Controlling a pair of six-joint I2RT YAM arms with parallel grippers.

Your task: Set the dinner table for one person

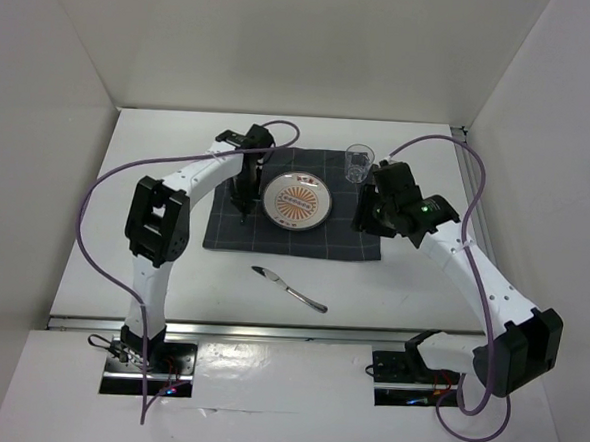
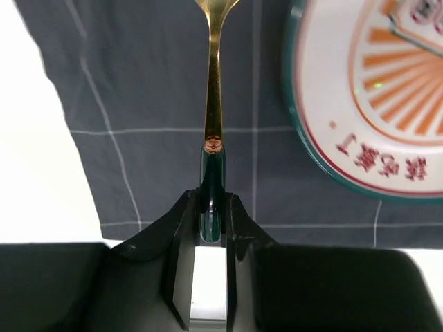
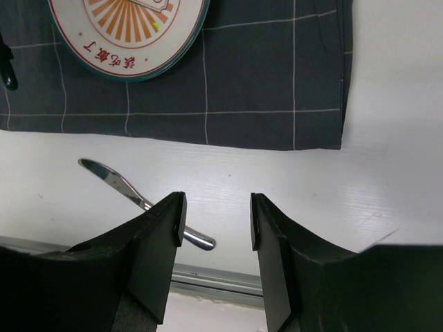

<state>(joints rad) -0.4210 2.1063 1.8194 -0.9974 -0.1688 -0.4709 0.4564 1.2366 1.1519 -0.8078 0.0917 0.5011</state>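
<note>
A dark grey grid cloth (image 1: 304, 237) lies mid-way on the white dinner table (image 1: 160, 143). A white plate with orange rays and a green rim (image 1: 296, 201) sits on the cloth, and it also shows in the left wrist view (image 2: 367, 90). My left gripper (image 2: 212, 207) is shut on the dark green handle of a gold utensil (image 2: 213, 90), held over the cloth just left of the plate. The utensil's head is cut off at the frame edge. My right gripper (image 3: 217, 207) is open and empty, over bare table beside the cloth's right front corner.
A clear glass (image 1: 359, 165) stands at the cloth's far right corner. A steel knife (image 1: 289, 289) lies on the bare table in front of the cloth, also in the right wrist view (image 3: 124, 187). White walls enclose the table.
</note>
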